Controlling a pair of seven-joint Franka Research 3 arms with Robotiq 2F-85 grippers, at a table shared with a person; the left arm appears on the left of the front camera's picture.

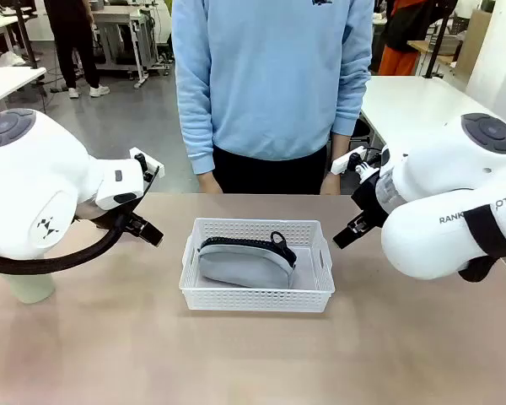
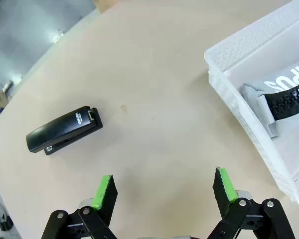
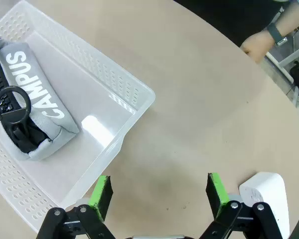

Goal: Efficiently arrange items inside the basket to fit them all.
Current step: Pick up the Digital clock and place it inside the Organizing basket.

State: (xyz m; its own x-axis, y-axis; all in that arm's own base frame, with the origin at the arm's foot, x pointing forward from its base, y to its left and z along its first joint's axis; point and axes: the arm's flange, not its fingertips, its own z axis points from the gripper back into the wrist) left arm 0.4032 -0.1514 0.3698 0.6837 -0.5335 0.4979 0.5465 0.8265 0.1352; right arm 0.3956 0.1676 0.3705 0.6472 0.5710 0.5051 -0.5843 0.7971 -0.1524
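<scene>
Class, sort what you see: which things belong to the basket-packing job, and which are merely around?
Job: basket, grey pouch, stapler, power strip, green cup.
Merely around: person's watch, white side table.

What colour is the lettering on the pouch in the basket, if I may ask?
White, on the grey pouch; clearest in the right wrist view.

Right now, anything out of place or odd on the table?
Nothing spilled or damaged. The grey pouch alone lies in the basket; the stapler, power strip and cup sit outside it on the table, not yet packed.
</scene>
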